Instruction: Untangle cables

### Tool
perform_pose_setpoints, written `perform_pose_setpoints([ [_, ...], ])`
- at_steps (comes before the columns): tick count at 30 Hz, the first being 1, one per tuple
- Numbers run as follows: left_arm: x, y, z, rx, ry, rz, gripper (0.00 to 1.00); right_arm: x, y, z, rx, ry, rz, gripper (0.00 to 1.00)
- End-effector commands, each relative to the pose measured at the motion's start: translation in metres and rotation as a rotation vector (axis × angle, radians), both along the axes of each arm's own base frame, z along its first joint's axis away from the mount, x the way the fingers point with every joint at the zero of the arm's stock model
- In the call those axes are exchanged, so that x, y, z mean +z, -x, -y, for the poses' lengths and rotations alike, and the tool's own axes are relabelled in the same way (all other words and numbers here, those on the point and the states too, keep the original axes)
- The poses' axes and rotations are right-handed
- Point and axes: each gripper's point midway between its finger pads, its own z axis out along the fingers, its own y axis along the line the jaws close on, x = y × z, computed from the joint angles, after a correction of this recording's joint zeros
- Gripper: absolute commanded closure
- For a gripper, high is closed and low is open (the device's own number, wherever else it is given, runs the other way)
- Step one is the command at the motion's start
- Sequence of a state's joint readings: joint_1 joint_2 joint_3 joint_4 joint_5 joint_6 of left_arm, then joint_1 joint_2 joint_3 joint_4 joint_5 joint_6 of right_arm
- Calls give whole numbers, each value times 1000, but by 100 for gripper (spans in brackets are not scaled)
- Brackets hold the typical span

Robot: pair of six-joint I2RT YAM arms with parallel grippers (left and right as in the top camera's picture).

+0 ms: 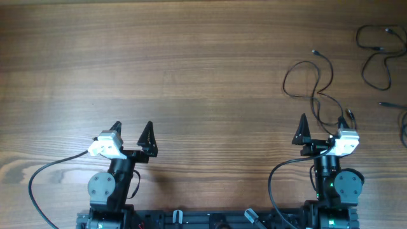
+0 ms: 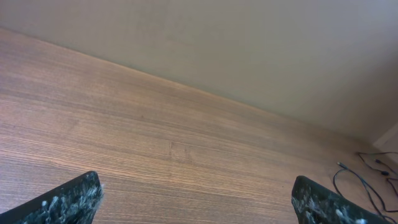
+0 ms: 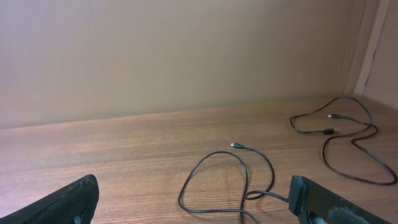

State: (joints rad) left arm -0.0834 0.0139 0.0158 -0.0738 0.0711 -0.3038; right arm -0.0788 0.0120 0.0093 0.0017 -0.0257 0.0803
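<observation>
Two grippers: the left gripper point(image 1: 132, 129) and the right gripper point(image 1: 325, 122) are both standing with fingers spread wide, gripping nothing
Left side: the left gripper is hovering over bare wood at the near left of the table point(image 1: 191, 63), well apart from every wire; its wrist view is showing wood grain between the fingertips point(image 2: 71, 198) and a thin wire far off at the right edge
Cables point(image 1: 310, 79): all are lying flat on the right half of the table, spread out as loose squiggles
Looped strand point(image 3: 227, 180): it is lying just ahead of the right gripper, curling into one wide loop with a small plug end pointing away; its tail is running back toward the right-hand finger point(image 3: 329, 202)
Outer strands point(image 1: 378, 54): these are lying farther out near the right edge, apart from the looped strand, crossing over themselves in a loose figure
In the way: the looped strand's tail is passing between the right gripper's fingers in the overhead view
Surroundings: a plain beige wall point(image 3: 155, 56) is rising behind the table, and thick arm leads point(image 1: 38, 178) are arcing beside each base
</observation>
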Motion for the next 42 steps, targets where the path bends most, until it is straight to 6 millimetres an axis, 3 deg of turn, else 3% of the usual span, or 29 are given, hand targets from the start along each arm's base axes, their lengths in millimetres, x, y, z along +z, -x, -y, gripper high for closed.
perform_pose_setpoints([
  [1, -3, 0, -2, 13, -10, 1, 0, 0, 0, -4, 24, 28, 5, 0],
  [13, -3, -1, -6, 34, -20, -2, 0, 0, 0, -4, 24, 28, 5, 0],
  [19, -7, -1, -2, -4, -216, 12, 0, 0, 0, -4, 24, 28, 5, 0],
  [30, -21, -3, -1, -13, -227, -49, 0, 0, 0, -4, 24, 28, 3, 0],
  [42, -22, -3, -2, -13, -227, -51, 0, 0, 0, -4, 24, 28, 3, 0],
])
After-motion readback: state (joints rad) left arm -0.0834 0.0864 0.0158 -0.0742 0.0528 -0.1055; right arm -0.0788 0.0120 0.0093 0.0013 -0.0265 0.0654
